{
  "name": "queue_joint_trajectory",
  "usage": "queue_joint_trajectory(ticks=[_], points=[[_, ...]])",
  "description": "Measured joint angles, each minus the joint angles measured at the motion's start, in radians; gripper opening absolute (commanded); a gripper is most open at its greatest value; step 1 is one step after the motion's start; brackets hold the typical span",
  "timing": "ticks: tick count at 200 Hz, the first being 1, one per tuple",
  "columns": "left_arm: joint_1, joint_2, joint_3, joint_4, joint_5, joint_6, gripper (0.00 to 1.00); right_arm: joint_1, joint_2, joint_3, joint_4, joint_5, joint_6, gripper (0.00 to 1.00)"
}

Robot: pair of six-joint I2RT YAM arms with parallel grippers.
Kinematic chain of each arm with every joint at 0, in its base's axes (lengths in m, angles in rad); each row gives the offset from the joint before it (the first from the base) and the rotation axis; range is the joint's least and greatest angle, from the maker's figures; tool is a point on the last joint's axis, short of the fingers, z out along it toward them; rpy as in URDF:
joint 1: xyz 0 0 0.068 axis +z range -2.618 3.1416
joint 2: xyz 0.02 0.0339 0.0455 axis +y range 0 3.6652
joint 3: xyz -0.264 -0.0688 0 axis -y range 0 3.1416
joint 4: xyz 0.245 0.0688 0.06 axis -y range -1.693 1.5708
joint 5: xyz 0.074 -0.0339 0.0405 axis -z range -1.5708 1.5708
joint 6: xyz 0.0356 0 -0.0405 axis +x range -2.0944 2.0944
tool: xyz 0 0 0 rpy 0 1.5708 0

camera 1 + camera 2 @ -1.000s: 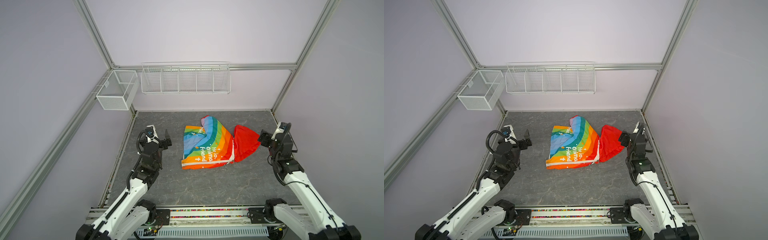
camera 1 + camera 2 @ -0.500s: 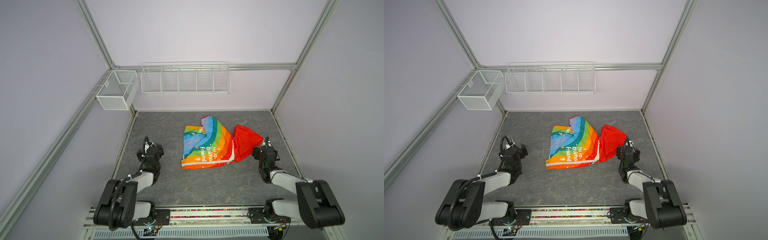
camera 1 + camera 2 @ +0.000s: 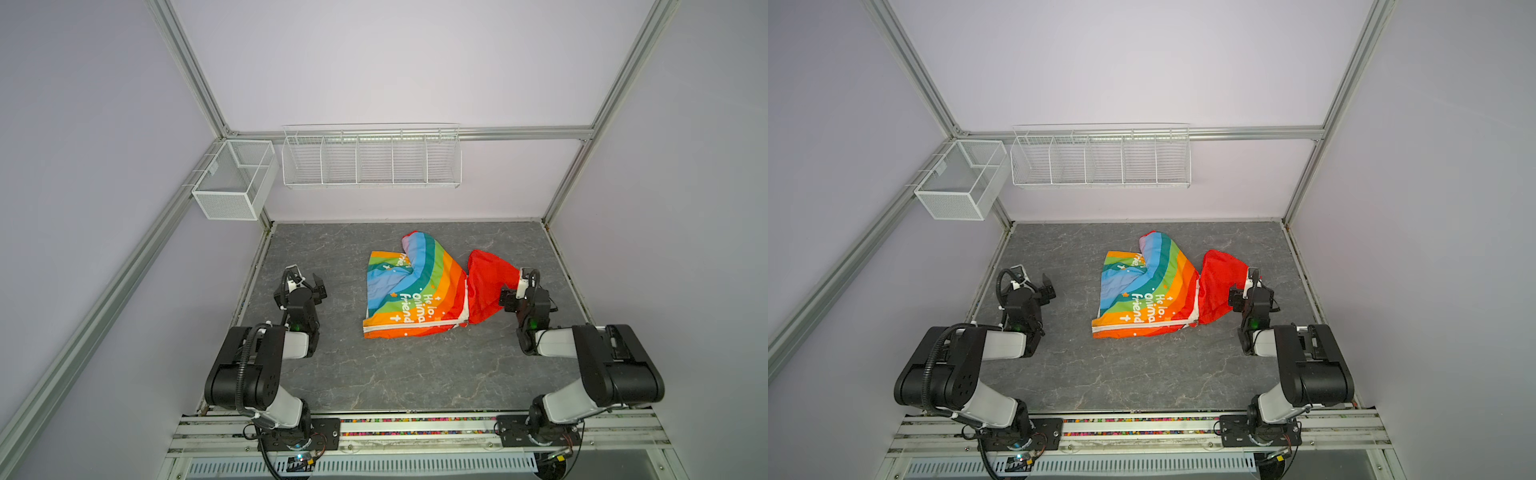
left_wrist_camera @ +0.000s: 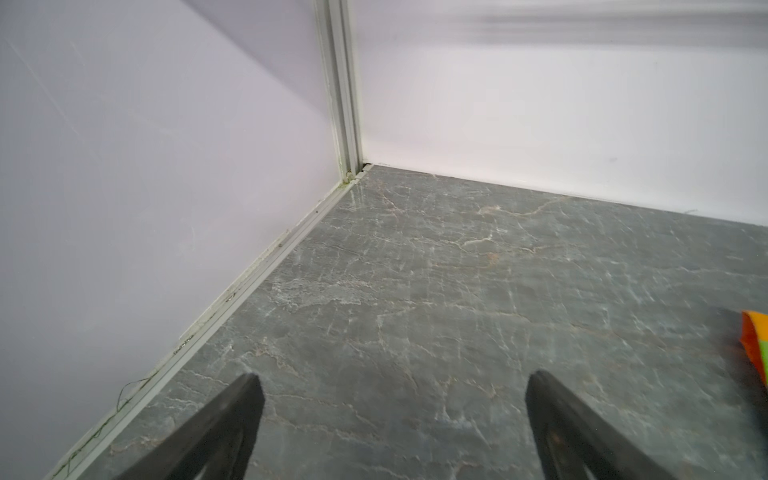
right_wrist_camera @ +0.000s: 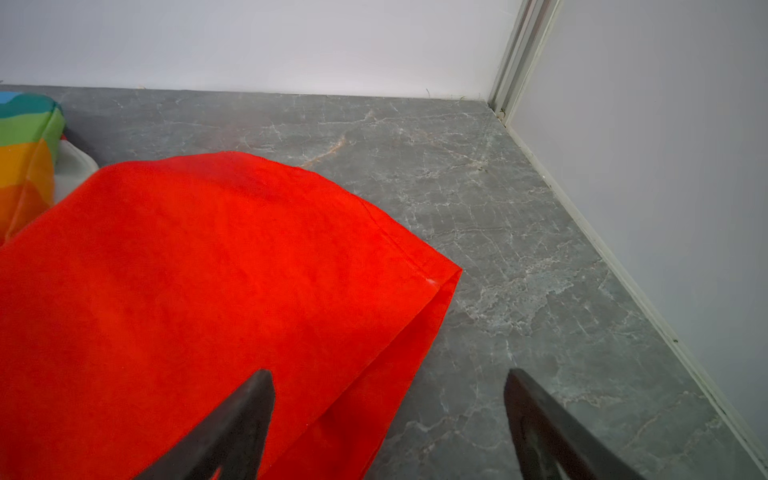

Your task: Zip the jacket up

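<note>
Black-fingered hands on both arms, and both are spread wide. The left hand sits low over bare grey marble-look tabletop by the left wall, well apart from the jacket. Its wrist view only catches an orange-and-green sliver of the fabric at the edge.

The right hand is right up against the red hood. In that wrist view 1 of its fingers is over the red cloth and the other is over bare stone, with the hood's folded edge running between them. Can't tell if it's actually touching the cloth.

The jacket itself lies rumpled around mid-tabletop, rainbow stripes up and white lettering showing. The hood flops out toward the right arm. A white zipper runs along the near edge, though I can't tell from here if it's done up. 2 white wire baskets hang on the walls behind.
</note>
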Motion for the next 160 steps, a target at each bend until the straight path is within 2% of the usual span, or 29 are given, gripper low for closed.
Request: queue_joint_trajectory(ticks=[48,160], points=[[0.011,0.0,0.0,-0.03,0.026,-0.011,0.99,-0.006,0.0,0.002,-0.003,-0.047,0.001,0.89],[0.012,0.0,0.0,-0.038,0.037,-0.011,0.99,-0.012,0.0,0.005,-0.02,-0.063,0.001,0.88]])
